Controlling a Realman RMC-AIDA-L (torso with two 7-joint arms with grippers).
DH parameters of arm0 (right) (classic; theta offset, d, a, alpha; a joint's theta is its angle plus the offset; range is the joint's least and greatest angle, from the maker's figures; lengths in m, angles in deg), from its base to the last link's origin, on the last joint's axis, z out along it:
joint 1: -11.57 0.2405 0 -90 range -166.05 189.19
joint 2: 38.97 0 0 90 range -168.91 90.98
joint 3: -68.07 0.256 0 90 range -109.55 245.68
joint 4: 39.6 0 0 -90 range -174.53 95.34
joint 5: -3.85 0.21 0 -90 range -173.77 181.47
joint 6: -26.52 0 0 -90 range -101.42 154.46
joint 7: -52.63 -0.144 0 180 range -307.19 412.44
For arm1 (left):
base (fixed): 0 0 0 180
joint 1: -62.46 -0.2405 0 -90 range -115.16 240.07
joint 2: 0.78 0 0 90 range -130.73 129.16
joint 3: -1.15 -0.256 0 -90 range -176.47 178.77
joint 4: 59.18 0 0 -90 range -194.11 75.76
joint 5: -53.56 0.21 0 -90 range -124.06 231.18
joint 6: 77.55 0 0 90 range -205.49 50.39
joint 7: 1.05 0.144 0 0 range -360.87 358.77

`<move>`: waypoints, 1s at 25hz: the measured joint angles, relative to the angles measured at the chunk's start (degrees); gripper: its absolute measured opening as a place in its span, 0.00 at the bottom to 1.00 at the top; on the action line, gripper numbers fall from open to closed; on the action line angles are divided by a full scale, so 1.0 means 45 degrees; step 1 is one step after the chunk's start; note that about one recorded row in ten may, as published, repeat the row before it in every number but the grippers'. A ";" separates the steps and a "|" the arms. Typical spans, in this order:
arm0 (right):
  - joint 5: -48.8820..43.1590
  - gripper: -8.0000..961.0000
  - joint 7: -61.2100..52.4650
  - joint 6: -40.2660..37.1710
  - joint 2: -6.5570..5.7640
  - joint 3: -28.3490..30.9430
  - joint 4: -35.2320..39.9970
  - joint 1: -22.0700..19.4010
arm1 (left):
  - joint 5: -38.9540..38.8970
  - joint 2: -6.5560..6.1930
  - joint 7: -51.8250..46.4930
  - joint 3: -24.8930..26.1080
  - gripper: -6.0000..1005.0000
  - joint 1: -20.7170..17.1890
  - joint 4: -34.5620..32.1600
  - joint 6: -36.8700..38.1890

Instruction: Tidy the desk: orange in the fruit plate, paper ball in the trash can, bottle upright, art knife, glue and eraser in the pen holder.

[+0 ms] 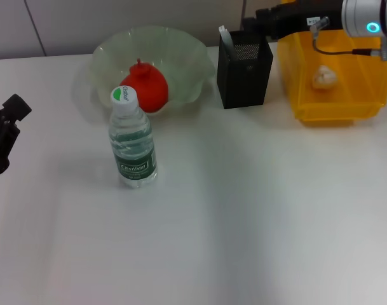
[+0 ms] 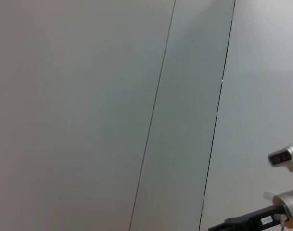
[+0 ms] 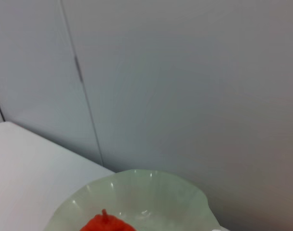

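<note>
Head view: the orange sits in the fruit plate, the bottle stands upright before it, and the paper ball lies in the trash can. The right gripper hangs above the pen holder, the left gripper idles at the table's left edge; whether either's fingers are apart cannot be told.

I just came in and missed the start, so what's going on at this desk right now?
A two-armed robot is tidying the desk, and most of it looks done. The orange lies in the fruit plate, the paper ball is in the trash can, and the bottle stands upright on the table. The right gripper is above the pen holder, where something pale sticks out. The left gripper sits idle at the table's left edge.
</note>
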State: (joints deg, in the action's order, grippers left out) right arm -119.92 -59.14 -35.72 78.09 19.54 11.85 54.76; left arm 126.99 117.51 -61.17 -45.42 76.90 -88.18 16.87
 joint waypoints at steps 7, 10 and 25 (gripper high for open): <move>-0.0654 0.37 -0.2289 -0.1905 0.0449 -0.0634 0.3852 -0.1397 | 0.0094 0.0002 -0.0052 -0.0075 0.03 0.0095 0.0001 0.0020; -0.0302 0.37 -0.2615 -0.2715 0.0478 -0.0645 0.5082 -0.2084 | 0.0144 0.0002 -0.0123 -0.0102 0.03 0.0248 0.0001 0.0109; 0.5749 0.37 -0.2169 -0.7666 0.0512 0.0271 0.9008 -0.6855 | 0.0186 0.0002 -0.0203 -0.1839 0.03 0.1141 -0.0026 0.0148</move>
State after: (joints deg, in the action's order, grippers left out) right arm -94.05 -68.90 -70.22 80.39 20.76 52.39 23.91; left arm 127.83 117.52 -62.08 -53.70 82.03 -88.30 17.53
